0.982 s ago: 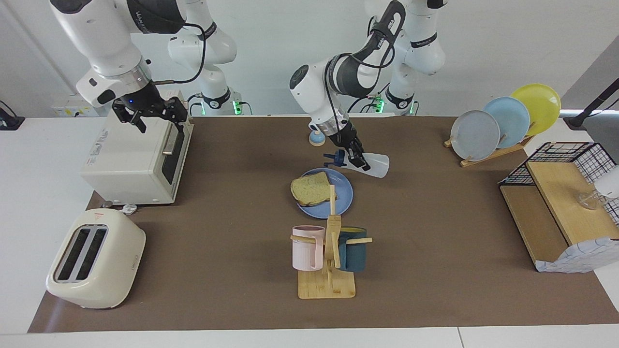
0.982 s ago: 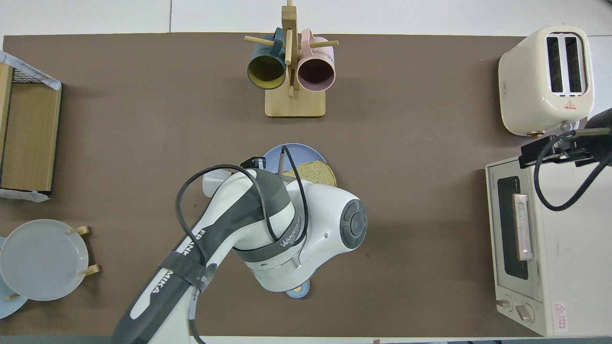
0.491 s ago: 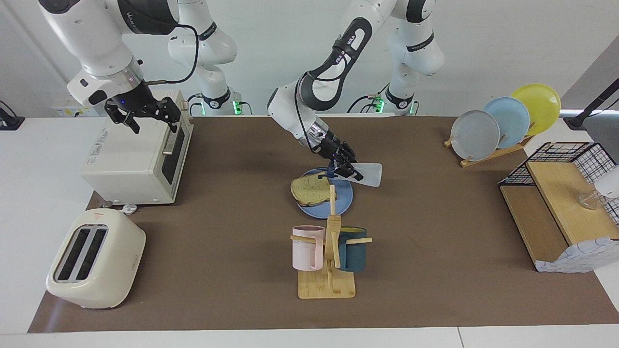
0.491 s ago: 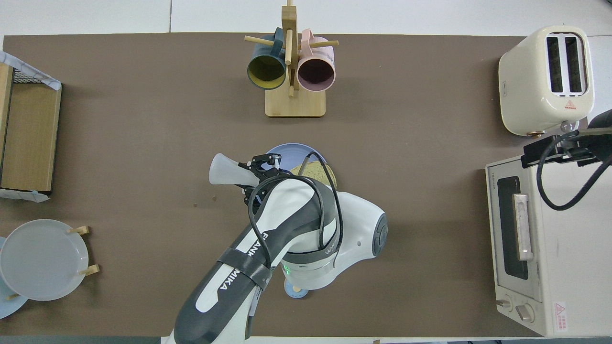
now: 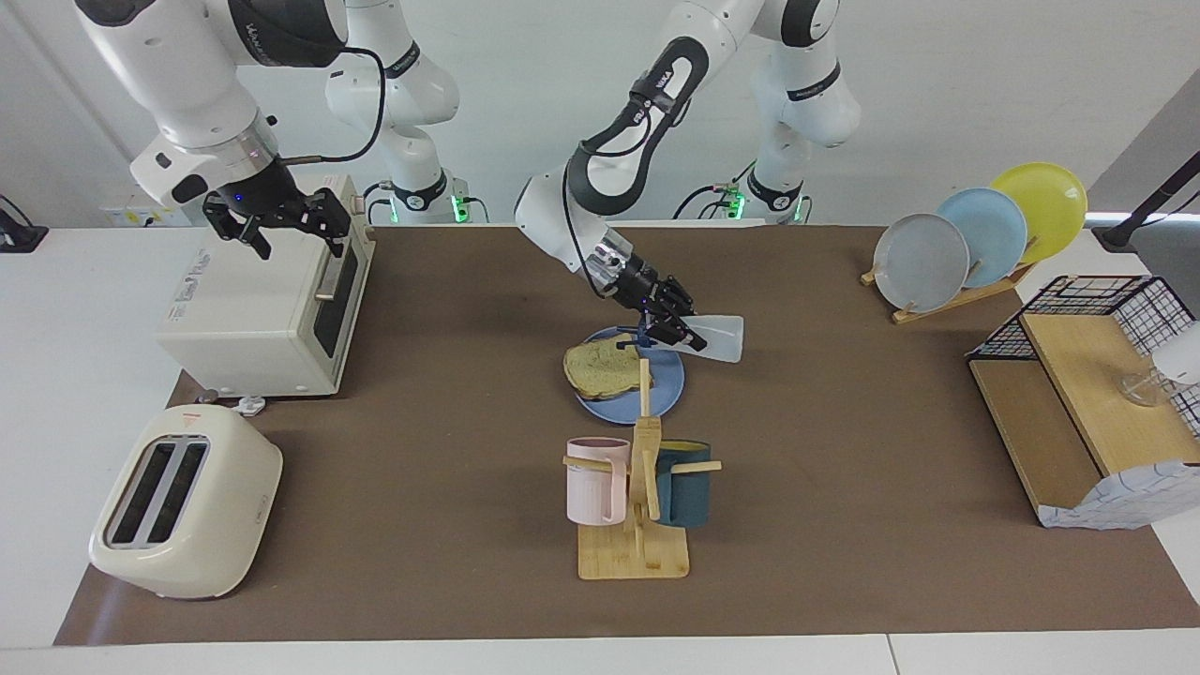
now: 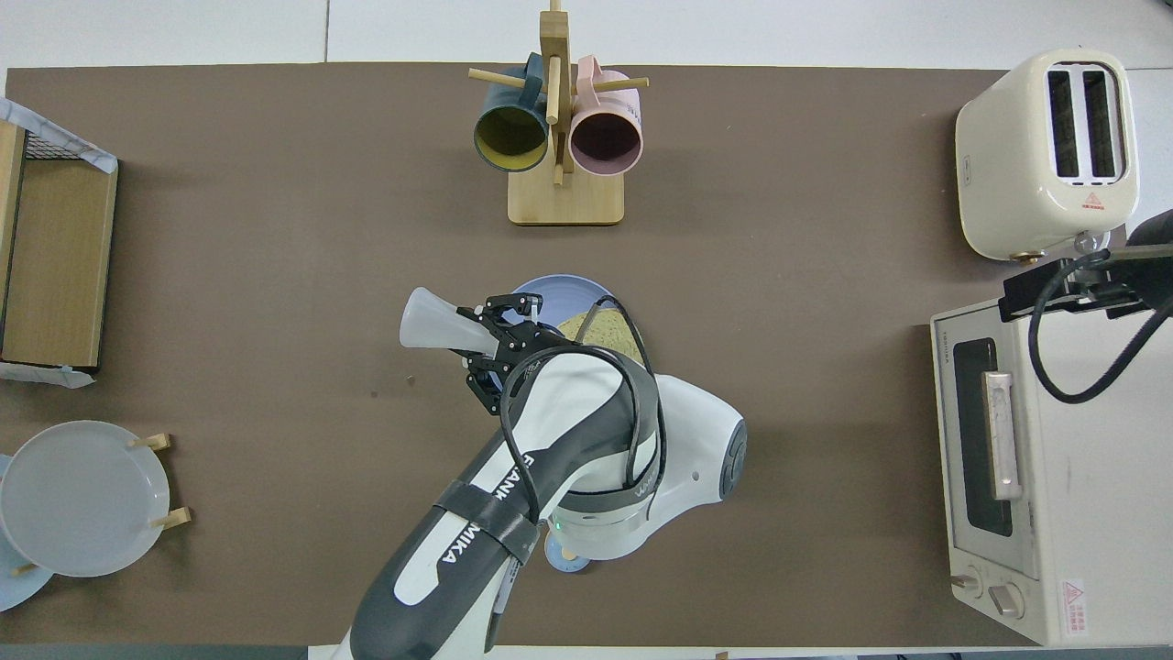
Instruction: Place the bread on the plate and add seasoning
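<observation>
From overhead my own left arm covers much of the bread [image 5: 601, 367] and the nearer part of the blue plate [image 5: 662, 394], and all but a sliver of a small blue-domed bell [image 6: 568, 561] near my base; in the facing view that bell is hidden altogether. My left gripper [image 5: 671, 323] hangs over the plate's rim on the side toward my left arm's end of the table, its fingers clamped on the neck of the seasoning bottle [image 5: 717, 337], which lies tipped nearly flat in the air, its dark cap [image 5: 642, 335] pointing over the bread and its pale body sticking out past the plate. The bread sits on the plate, overhanging the rim toward my right arm's end (whether anything is coming out of the cap I cannot make out). My right gripper [image 5: 281, 220] waits above the toaster oven [image 5: 253, 309], fingers spread wide and holding nothing; from overhead only its dark edge and cable show at the frame's side. Counting: one slice of bread, one blue plate, one bottle, one toaster oven, one two-slot toaster [image 5: 183, 502], one wooden mug tree [image 5: 642, 487] carrying two mugs, pink [image 5: 593, 478] and dark teal [image 5: 684, 483], one dish rack [image 5: 947, 298] with three plates, and one wire-and-wood shelf [image 5: 1087, 394], cut off at the frame's edge.
</observation>
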You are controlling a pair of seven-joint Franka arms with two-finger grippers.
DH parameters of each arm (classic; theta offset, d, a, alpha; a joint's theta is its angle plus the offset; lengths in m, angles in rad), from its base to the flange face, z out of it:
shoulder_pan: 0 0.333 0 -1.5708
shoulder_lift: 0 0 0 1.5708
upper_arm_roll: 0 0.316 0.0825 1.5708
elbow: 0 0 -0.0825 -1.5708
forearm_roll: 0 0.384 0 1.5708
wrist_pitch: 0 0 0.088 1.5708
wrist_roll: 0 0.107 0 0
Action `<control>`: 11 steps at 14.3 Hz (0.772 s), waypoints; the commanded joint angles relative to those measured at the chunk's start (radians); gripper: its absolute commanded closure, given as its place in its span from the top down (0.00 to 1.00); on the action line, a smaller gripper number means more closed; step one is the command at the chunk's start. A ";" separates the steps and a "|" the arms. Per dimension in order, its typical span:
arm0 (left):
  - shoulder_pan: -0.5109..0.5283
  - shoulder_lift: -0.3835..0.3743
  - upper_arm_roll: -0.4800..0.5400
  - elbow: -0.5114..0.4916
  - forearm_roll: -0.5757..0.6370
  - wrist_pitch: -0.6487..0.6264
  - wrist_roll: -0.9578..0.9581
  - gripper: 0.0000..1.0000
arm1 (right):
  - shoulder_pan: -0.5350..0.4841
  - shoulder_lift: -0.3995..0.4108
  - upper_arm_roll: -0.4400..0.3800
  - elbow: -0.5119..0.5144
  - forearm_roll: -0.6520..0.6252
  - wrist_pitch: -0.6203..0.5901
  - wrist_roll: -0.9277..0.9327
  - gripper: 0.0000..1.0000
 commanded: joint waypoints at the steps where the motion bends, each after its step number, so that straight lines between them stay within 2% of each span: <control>1: -0.005 0.021 0.026 0.022 0.081 -0.035 -0.003 0.00 | -0.007 -0.010 -0.003 -0.016 -0.003 0.014 -0.018 1.00; 7: 0.125 0.028 0.032 0.025 0.186 -0.026 -0.002 0.00 | -0.005 -0.010 -0.003 -0.016 -0.003 0.014 -0.018 1.00; 11: 0.118 0.028 0.030 0.035 0.187 -0.036 -0.002 0.00 | -0.004 -0.010 -0.003 -0.016 -0.003 0.014 -0.017 1.00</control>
